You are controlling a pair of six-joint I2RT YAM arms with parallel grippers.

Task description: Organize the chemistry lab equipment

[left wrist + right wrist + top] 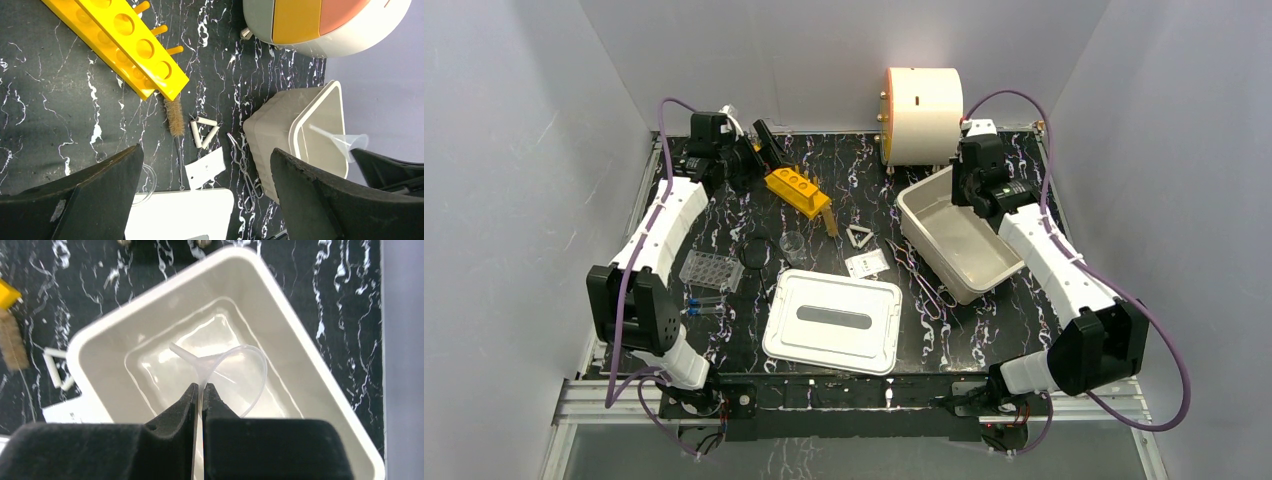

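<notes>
Clear funnel [220, 365], pinched at its rim by our right end effector [201, 388] over the tub [165, 315], may swivel loose; our left end effector [205, 150] gapes wide.

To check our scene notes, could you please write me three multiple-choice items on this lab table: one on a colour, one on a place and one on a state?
1. What colour is the tube rack? A blue; B yellow-orange; C green.
2. Where is the funnel? A standing in the tube rack; B held over the white tub; C lying beside the tub.
3. How are the left fingers? A spread wide, empty; B shut on the funnel; C shut on the tube rack.
Answers: 1 B, the rack shows yellow-orange from above and from the left wrist; 2 B, the right fingers pinch its rim above the tub's inside; 3 A, nothing lies between them.
</notes>
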